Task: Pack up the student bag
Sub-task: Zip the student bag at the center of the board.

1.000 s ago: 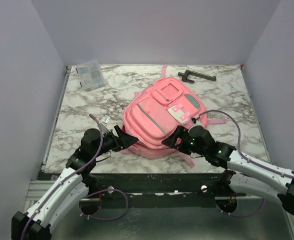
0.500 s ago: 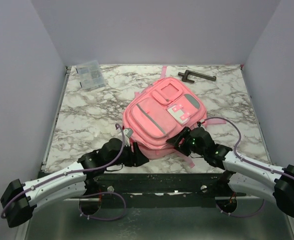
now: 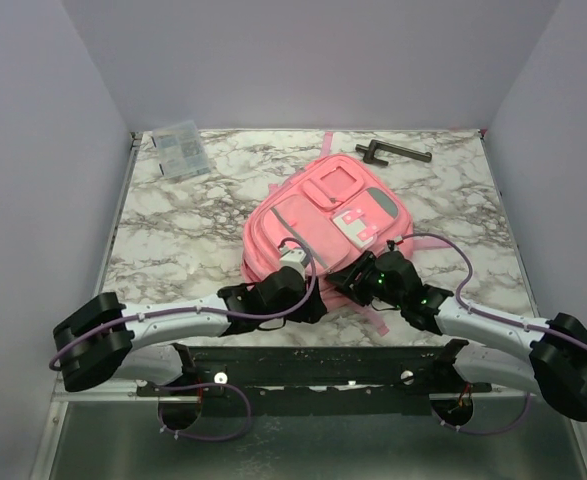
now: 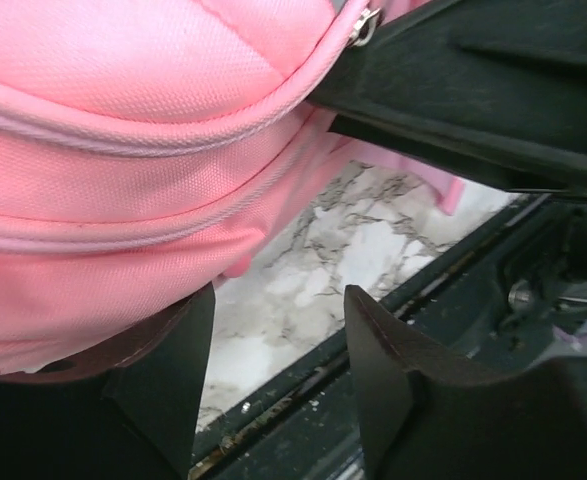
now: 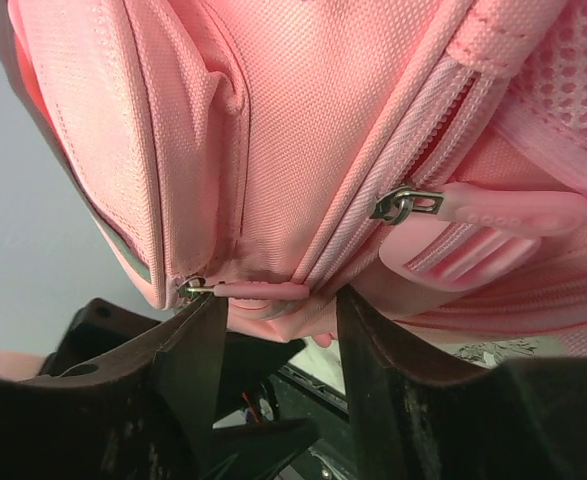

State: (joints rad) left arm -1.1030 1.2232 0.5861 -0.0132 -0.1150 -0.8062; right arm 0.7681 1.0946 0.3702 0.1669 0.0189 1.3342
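Note:
The student bag (image 3: 318,225), a large pink backpack, lies flat in the middle of the marble table. Both grippers meet at its near edge. My left gripper (image 3: 308,300) is open; one finger (image 4: 163,380) lies under the bag's (image 4: 123,200) bottom seam, and only marble and the table's black front rail show between the jaws (image 4: 279,295). My right gripper (image 3: 345,280) is partly open. Its fingertips (image 5: 273,300) stand either side of a fold of the bag (image 5: 303,150), just below a pink zipper pull (image 5: 258,291). A second, larger pull tab (image 5: 493,215) hangs to the right.
A clear plastic packet (image 3: 180,148) lies at the back left corner. A black L-shaped tool (image 3: 393,152) lies at the back right. The table's front edge with its black rail (image 3: 313,362) runs right below both grippers. Grey walls enclose three sides.
My left arm has swung right along the front edge, bringing its gripper to the bag's near edge. My right gripper has narrowed its jaws around the bag's fold.

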